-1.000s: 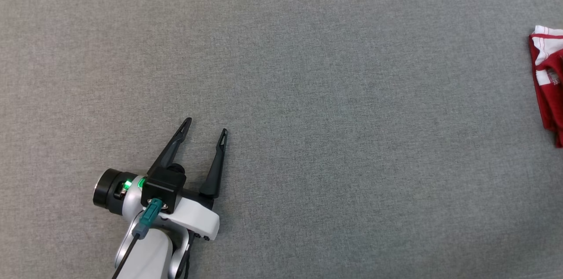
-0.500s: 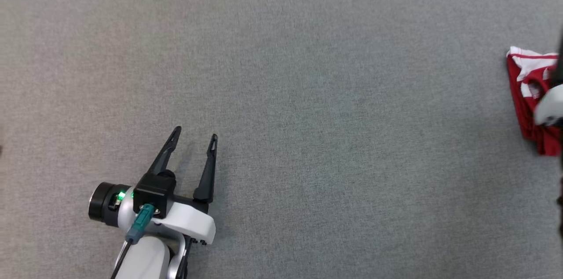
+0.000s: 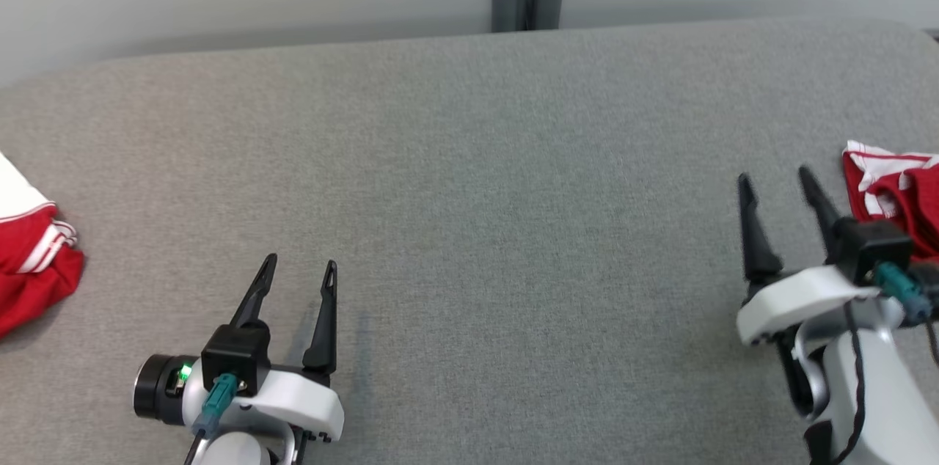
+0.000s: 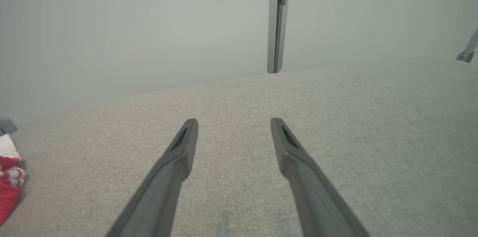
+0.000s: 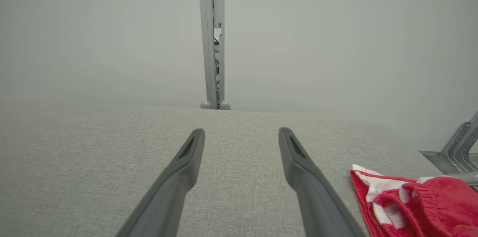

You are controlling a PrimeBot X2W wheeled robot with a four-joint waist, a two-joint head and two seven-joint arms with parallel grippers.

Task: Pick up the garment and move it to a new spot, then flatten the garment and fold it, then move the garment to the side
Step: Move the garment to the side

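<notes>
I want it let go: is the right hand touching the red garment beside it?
Apart. The right wrist view shows a strip of grey surface between the open right hand and the garment.

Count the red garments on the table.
2. Left garment lies far left on the table; right garment far right, beside the right gripper. Both run out of frame; more could be hidden.

Your desk point(image 3: 469, 179) is covered in matt grey woven cloth, slightly rough. The red-and-white garment point(image 5: 422, 199) is soft ribbed knit. The left end effector point(image 3: 301, 261) and right end effector point(image 3: 774, 175) have matt, dark, plastic-looking fingers.
</notes>
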